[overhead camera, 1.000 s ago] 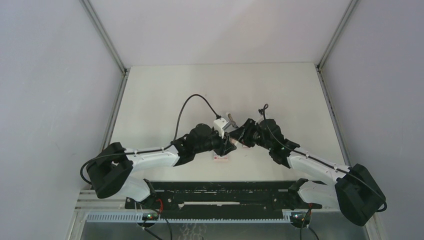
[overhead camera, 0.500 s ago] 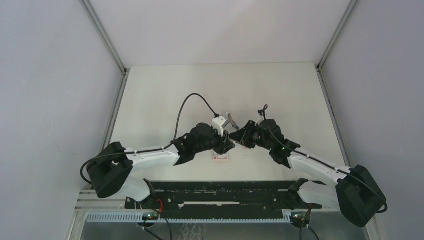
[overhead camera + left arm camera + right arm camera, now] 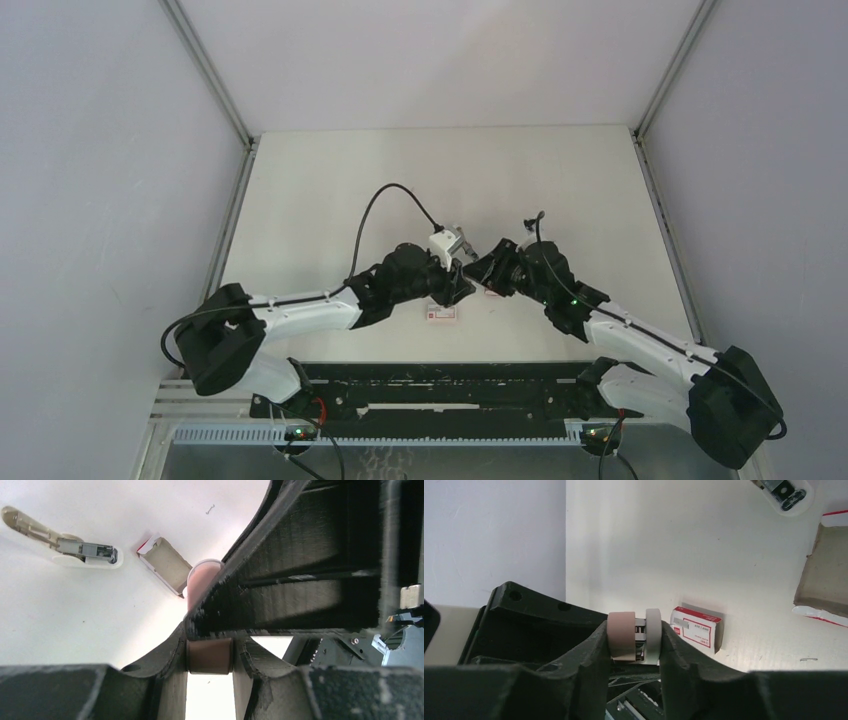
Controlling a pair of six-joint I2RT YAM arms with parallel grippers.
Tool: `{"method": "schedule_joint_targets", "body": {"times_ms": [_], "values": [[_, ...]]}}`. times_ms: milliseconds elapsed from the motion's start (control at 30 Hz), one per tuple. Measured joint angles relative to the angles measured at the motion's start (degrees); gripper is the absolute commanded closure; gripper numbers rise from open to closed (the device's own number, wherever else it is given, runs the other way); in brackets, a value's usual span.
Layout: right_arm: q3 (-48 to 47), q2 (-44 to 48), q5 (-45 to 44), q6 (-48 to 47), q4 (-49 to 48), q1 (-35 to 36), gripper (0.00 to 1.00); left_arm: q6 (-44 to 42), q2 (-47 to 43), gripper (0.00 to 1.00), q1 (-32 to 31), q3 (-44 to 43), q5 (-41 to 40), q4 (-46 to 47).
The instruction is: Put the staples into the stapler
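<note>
Both arms meet over the middle of the table (image 3: 330,200). The left gripper (image 3: 209,652) is clamped on a pink object. The right gripper (image 3: 635,641) pinches a pink-and-white stapler between its pads. The white stapler (image 3: 65,550) lies flipped open near an opened cardboard box (image 3: 165,569). A small red-labelled box (image 3: 696,630) sits on the table.
</note>
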State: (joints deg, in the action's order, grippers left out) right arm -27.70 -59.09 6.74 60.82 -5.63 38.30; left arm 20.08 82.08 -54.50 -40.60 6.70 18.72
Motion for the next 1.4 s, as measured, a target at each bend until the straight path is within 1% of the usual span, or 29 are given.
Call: {"method": "schedule_joint_targets", "body": {"times_ms": [33,67,100,233,367,600,700,900,1033,1100,1133,1167,1267,1333,1400], "values": [[0.0,0.61,0.2,-0.04,0.37,-0.09,0.31,-0.28,-0.11,1.0,-0.02,-0.07,0.15,0.04],[0.0,1.33,0.92,0.07,0.57,-0.11,0.2,-0.83,-0.24,1.0,-0.15,-0.09,0.35,0.11],[0.0,2.1,1.33,0.48,0.57,-0.11,0.15,-1.31,-0.26,1.0,-0.17,-0.09,0.35,-0.02],[0.0,6.43,2.97,-0.87,0.5,-1.57,0.13,-3.15,-0.35,1.0,-0.07,-0.09,0.96,-1.25],[0.0,8.61,4.02,-2.16,2.27,-3.52,0.12,-4.37,-0.66,1.0,-0.07,-0.09,1.53,-1.57],[-0.02,13.16,2.29,-7.06,6.86,-6.25,0.13,-5.29,-3.17,1.0,1.25,0.85,2.45,-3.26],[-0.7,14.16,1.11,-11.56,10.19,-8.24,0.13,-5.49,-4.63,1.0,4.81,1.75,2.23,-5.68],[-3.48,12.31,-2.32,-20.44,16.17,-10.88,0.13,-5.18,-3.17,0.99,17.14,2.56,0.79,-11.32],[-3.61,9.77,-3.32,-23.85,18.08,-11.23,0.14,-5.22,-0.13,0.95,19.34,2.54,0.02,-15.06],[-3.61,8.48,-3.32,-24.74,18.69,-11.23,0.14,-5.29,1.9,0.91,19.82,2.21,-0.13,-16.92],[-3.61,7.91,-3.3,-25.09,18.95,-11.23,0.14,-5.46,3.15,0.87,19.98,1.88,-0.13,-17.97],[-3.61,7.45,-3.3,-25.38,19.15,-11.23,0.14,-5.7,4.24,0.79,20.09,1.57,-0.11,-18.8],[-3.61,6.86,-3.3,-26.12,19.32,-11.23,0.14,-6.14,5.84,0.48,20.15,0.31,-0.15,-20.59],[-3.61,6.82,-3.3,-26.51,19.32,-11.23,0.14,-6.58,5.97,0.41,20.15,-0.35,-0.59,-21.18],[-3.61,6.82,-3.3,-26.86,19.34,-11.23,0.14,-6.84,5.92,0.37,20.17,-0.39,-1.44,-21.7]]}}
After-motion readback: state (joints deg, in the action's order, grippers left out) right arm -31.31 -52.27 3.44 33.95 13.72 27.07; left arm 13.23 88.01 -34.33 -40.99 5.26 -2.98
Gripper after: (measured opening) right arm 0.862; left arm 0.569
